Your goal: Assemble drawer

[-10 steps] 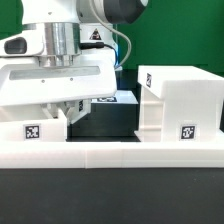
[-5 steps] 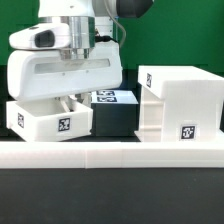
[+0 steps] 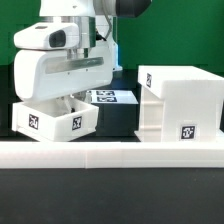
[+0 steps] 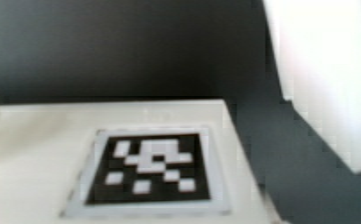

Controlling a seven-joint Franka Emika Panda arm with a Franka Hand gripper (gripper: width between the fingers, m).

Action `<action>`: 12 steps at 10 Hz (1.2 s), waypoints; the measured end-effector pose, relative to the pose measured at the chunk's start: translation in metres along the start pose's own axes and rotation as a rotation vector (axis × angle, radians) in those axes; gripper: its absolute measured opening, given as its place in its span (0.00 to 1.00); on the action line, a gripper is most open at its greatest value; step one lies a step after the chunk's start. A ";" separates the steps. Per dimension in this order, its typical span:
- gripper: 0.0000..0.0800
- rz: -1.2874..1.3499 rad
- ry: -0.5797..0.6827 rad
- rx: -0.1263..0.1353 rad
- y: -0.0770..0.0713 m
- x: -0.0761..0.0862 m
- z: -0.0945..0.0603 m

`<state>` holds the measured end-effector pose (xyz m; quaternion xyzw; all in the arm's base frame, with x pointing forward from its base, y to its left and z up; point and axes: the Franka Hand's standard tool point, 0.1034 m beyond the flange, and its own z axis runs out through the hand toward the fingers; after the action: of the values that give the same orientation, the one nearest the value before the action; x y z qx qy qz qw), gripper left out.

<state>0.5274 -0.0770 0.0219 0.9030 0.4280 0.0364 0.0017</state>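
Observation:
In the exterior view my gripper (image 3: 69, 104) is shut on a small white tray (image 3: 52, 119) with square tags on its front. It holds the tray level, turned at an angle, above the table, at the exterior view's left. The big white hand hides most of the fingers. The large white cube-like housing (image 3: 178, 98) stands at the exterior view's right, apart from the tray. A second white tagged piece (image 3: 112, 97) lies between them, further back. The wrist view shows a white face with one tag (image 4: 150, 165), dark table and a white wall (image 4: 328, 70); no fingers show there.
The long low white L-shaped wall (image 3: 110, 152) runs across the front, below the tray and the housing. A green backdrop stands behind. Dark table (image 3: 110, 120) shows between the tray and the housing.
The arm has moved up and toward the exterior view's right with the tray. The tray has come up off the table and is now turned at an angle, still level. The housing has not moved.

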 end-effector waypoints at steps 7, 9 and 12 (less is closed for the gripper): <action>0.05 -0.467 -0.053 0.008 -0.005 0.001 0.003; 0.05 -0.511 -0.057 0.010 -0.004 -0.002 0.004; 0.05 -0.519 -0.058 0.018 -0.003 -0.009 0.007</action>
<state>0.5199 -0.0814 0.0140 0.7636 0.6455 0.0051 0.0154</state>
